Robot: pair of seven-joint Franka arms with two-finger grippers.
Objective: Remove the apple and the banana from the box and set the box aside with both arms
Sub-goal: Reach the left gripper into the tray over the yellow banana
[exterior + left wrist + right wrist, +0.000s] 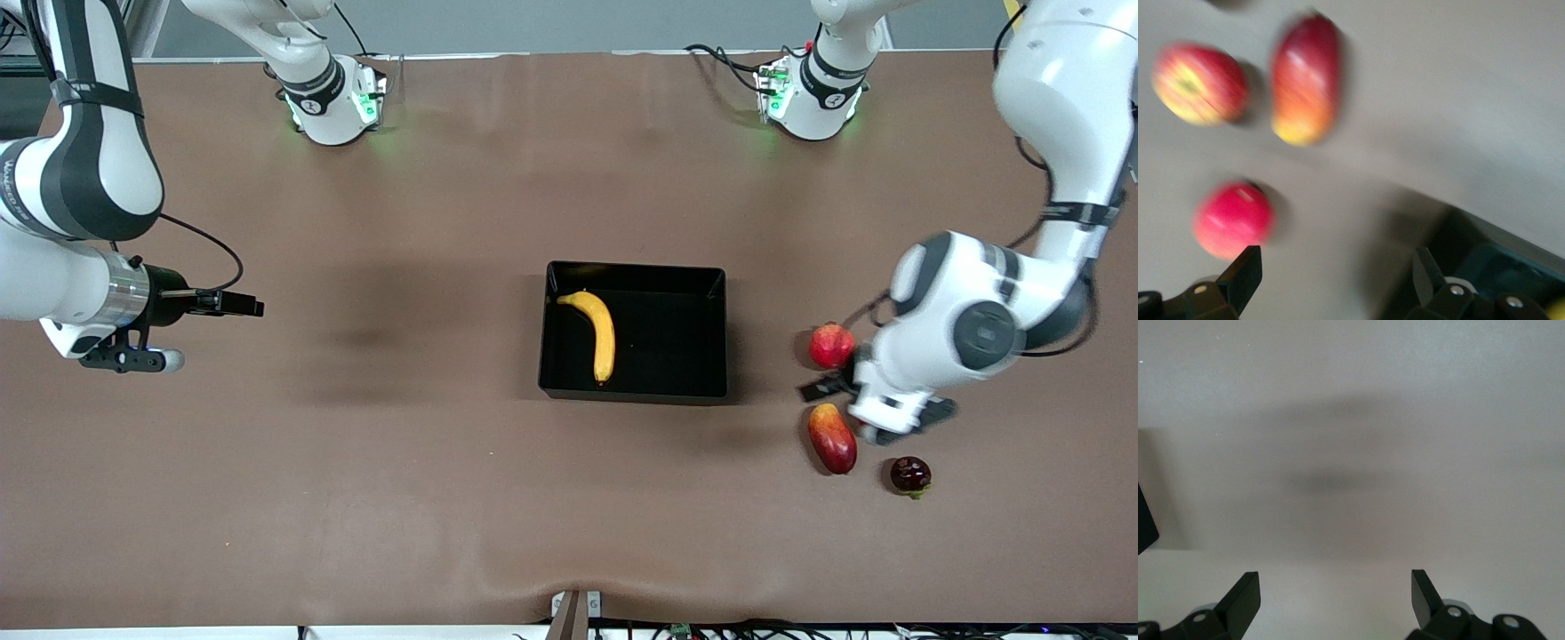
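Up front, the left hand [840, 389] hangs well above the surface [373, 462] at the left arm's end, among three fruits: the apple [831, 346] just beside it, the mango [832, 438] just beside it on the camera side, and a dark red fruit [910, 475] a little past that. The box [711, 333] sits mid-surface, well apart from both hands, with the banana [598, 332] lying inside it. The right hand [227, 303] hovers over bare surface at the right arm's end, waiting; how far it is spread cannot be told from this view.

From the left wrist, that hand's fingers [1241, 277] stand wide apart, gripping nothing. A plain red fruit [1233, 220] lies just ahead of one finger, the mango [1305, 79] and apple [1199, 83] lie farther ahead, and the box [1485, 267] is close beside the other finger.

From the right wrist, the fingers [1241, 600] are spread wide and empty over bare surface [1351, 420].
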